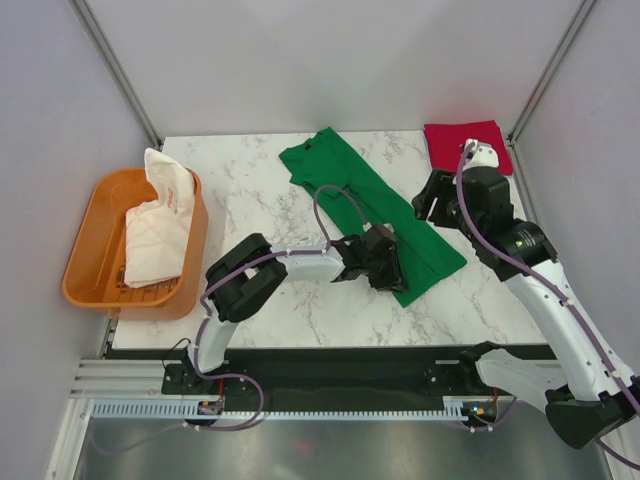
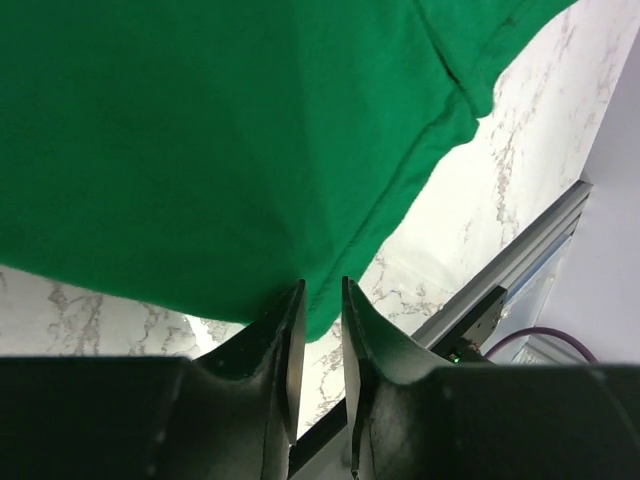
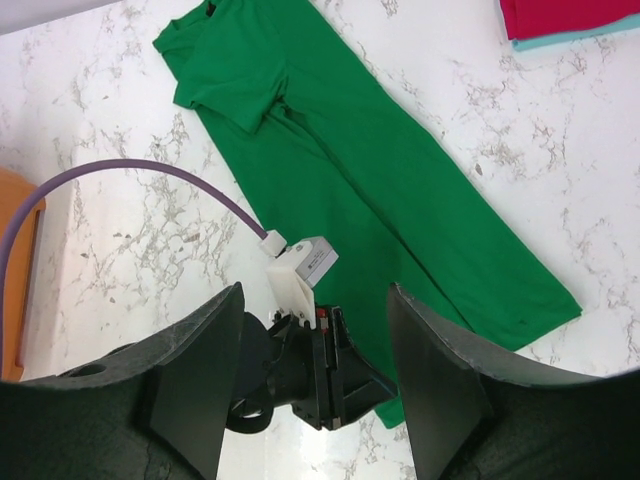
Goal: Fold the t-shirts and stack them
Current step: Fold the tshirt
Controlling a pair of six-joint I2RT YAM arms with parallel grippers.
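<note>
Checking overhead first. Left gripper (image 1: 385, 265) low over the near-right end of the green t-shirt (image 1: 405, 225), close to the near edge of the table (image 1: 250, 190); bare marble to its left and back toward the base. Shirt folded into a long strip, running diagonally away from that gripper toward the far left. Left arm stretched low across the table, wrist turned toward the hem. Right gripper (image 1: 428, 200) raised beyond the left one, at the strip's right edge, fingers spread, nothing between them. Red t-shirt (image 1: 455, 140) behind the right gripper at the far right corner. White t-shirt (image 1: 160, 225) well left of both grippers, draped in the orange tub (image 1: 85, 250) off the table's left edge.

Left wrist view: green t-shirt (image 2: 200, 130) filling the upper frame, hem corner dropping right at the left gripper (image 2: 322, 290). Fingers nearly together, narrow slit left, hem edge dipping between the tips; cannot tell whether clamped. Bare marble right of the fingers, then the table edge and metal rail (image 2: 510, 260) close by.

Right wrist view: right gripper (image 3: 315, 300) wide apart, looking down on the left gripper (image 3: 320, 370) at the strip's near end. Green t-shirt (image 3: 400, 200) ahead of the fingers, sleeve folded in at the far end. Red t-shirt (image 3: 570, 15) far right, stacked on a pale blue t-shirt (image 3: 560, 40) showing only as an edge. Open marble on both sides of the strip.
</note>
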